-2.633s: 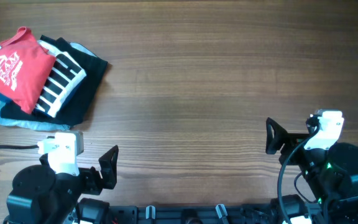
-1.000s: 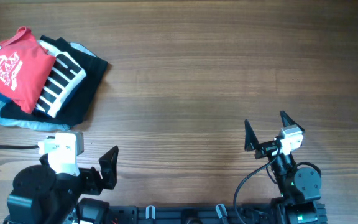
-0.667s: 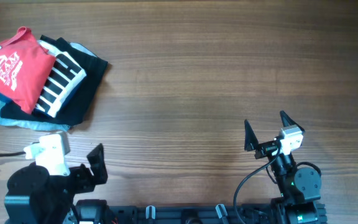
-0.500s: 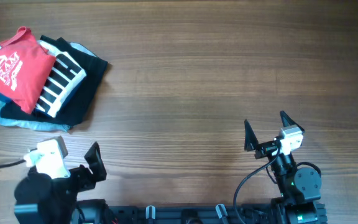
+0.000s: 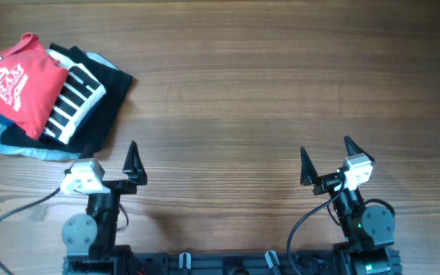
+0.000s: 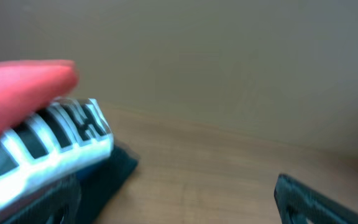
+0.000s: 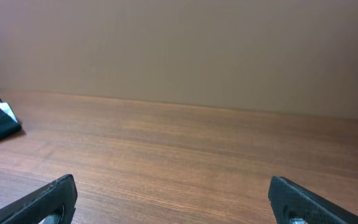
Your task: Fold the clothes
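Left arm (image 5: 90, 229) and right arm (image 5: 367, 223): black, round joint housings. White block (image 5: 83, 176) on each wrist. Left gripper (image 5: 110, 156), right gripper (image 5: 325, 147) — black pointed triangular fingers. Thin dark cable (image 5: 6, 218) off each arm. Green light (image 5: 355, 226) on the right one.

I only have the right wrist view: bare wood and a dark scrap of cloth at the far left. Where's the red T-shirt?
Observer: The red T-shirt lies on other garments at the far left of the table.
Operator: What's under it?
Observer: A white garment with black stripes, then a black garment and a light blue garment.
Operator: And the left gripper?
Observer: The left gripper is open, just in front of those garments, holding nothing.
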`<state>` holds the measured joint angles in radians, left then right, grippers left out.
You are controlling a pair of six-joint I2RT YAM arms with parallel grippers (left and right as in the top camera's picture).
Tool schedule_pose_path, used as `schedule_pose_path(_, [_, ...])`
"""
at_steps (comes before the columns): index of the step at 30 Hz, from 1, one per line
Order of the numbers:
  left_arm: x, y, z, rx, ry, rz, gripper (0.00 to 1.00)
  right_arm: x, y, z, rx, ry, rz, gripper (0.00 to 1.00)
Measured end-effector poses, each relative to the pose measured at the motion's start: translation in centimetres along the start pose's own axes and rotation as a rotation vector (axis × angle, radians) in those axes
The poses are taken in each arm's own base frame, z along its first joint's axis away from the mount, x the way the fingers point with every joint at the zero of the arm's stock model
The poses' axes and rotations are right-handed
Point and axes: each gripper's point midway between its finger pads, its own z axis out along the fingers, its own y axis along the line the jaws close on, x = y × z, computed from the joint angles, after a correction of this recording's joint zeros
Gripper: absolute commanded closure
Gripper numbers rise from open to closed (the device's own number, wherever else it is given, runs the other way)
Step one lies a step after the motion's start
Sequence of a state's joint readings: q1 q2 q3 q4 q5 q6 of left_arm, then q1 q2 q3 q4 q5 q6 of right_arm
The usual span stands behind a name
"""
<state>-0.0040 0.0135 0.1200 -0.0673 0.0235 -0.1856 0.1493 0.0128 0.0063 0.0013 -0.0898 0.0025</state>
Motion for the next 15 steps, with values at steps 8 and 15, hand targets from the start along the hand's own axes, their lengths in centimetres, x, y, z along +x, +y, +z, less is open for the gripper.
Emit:
schedule_pose_path(8, [5.4,1.1,0.5,-0.018,0.113,-0.003,0.00,0.0,0.0,0.0,0.000,0.000,0.000,0.00])
schedule_pose_path(15, [5.4,0.7,0.5,-0.002,0.116,-0.002,0.00,0.0,0.0,0.0,0.000,0.001,0.000,0.00])
